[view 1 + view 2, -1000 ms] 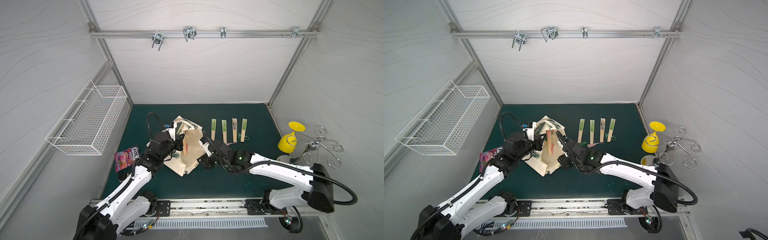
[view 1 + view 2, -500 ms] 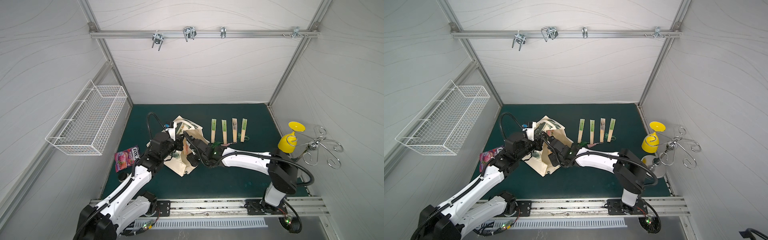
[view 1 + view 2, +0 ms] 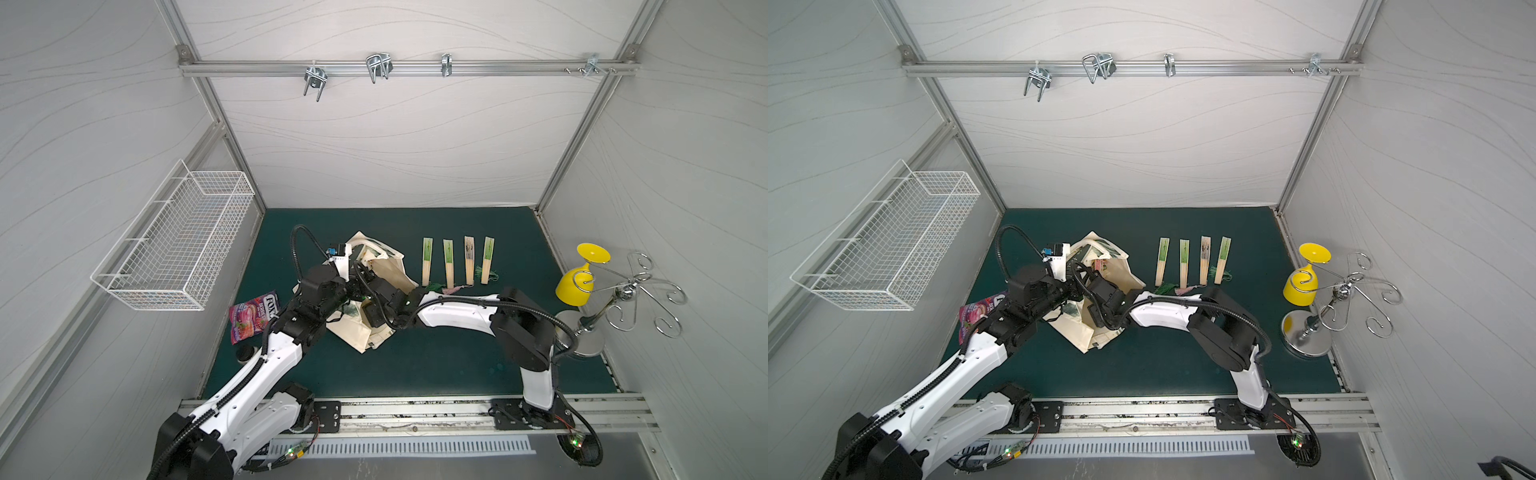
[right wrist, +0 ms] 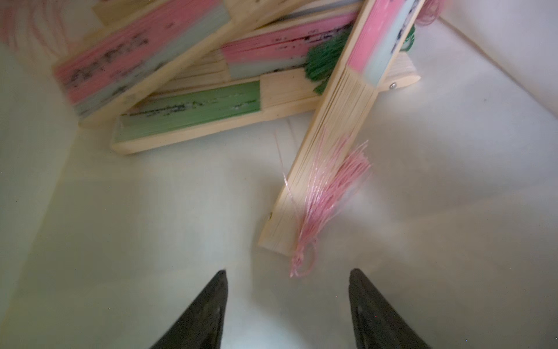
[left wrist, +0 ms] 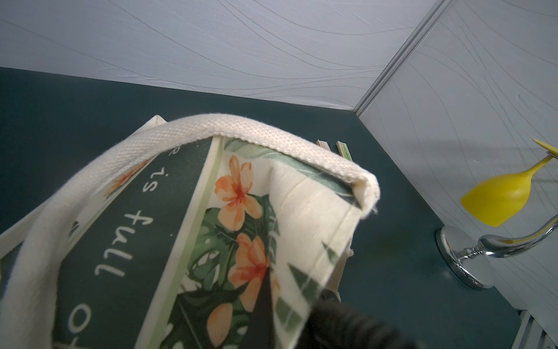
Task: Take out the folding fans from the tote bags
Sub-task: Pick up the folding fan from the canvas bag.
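**Tote bag.** The cream tote bag (image 3: pixel 390 270) lies crumpled on the green counter (image 3: pixel 415 365), with both arms meeting over it. The left wrist view shows its dark green printed side with orange flowers, and one cream handle (image 5: pixel 211 133) arching over the print.

**Left hand.** The left hand (image 5: pixel 265 299) is fully closed. It is pinched on the cloth of the tote bag at the printed side, where one dark finger lies against the fabric.

**Right hand.** The right hand (image 4: pixel 288 276) is inside the tote bag. Its two dark fingertips (image 4: pixel 211 302) stand well apart, with nothing between them. It holds nothing, and bare cream lining shows in the gap.

**Folding fans inside the tote bag.** Several closed folding fans (image 4: pixel 211 75) lie in a crossed pile against the inner wall.
- A pink-topped fan (image 4: pixel 332 145) lies nearest the right hand, its pivot end toward the fingertips but apart from them. A pink tassel (image 4: pixel 320 211) trails over its ribs.
- A green-topped fan (image 4: pixel 193 117) lies at the bottom of the pile.
- The exact count in the pile cannot be told.

**Folding fans outside the tote bag.** Four closed fans (image 3: pixel 457 262) lie flat on the counter just beside the tote bag. They lie parallel in a row, apart from one another.

**Other items.** A pink snack packet (image 3: pixel 253 316) lies on the counter on the opposite side of the tote bag from the row.
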Available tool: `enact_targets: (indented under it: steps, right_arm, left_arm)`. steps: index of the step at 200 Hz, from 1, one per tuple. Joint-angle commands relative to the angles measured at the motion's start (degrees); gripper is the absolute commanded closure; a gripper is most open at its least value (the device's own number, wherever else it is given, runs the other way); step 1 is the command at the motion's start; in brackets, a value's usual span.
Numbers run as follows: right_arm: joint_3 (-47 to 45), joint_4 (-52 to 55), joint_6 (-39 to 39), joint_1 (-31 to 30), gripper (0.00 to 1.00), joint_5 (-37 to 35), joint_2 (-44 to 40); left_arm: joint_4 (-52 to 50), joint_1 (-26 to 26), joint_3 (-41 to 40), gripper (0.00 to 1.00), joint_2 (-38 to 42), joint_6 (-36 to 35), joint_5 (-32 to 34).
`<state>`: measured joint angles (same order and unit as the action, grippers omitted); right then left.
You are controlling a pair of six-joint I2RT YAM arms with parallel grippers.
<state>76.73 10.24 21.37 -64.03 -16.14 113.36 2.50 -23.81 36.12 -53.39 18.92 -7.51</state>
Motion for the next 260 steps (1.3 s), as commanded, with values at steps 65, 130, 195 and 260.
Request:
enact_targets:
  steps: [65, 130, 195, 260]
  right_arm:
    - [5.67, 3.01, -2.79, -0.39, 0.33, -8.74, 7.81]
    - [5.14, 4.29, -3.04, -0.39, 0.34, -9.08, 8.54]
    - [-13.28, -11.28, -3.62, -0.67, 0.37, -1.32, -3.73]
    - [-14.81, -14.18, -4.76, -1.45, 0.38, -0.16, -5.07]
  left_arm:
    - [7.92, -0.36, 0.36, 1.00, 1.67, 1.39, -4.27]
    - [7.08, -0.36, 0.71, 1.00, 2.33, 0.79, -3.25]
    - [5.06, -0.36, 3.42, 1.00, 1.53, 1.01, -2.86]
    - [3.74, -0.36, 6.43, 1.00, 1.10, 5.30, -3.74]
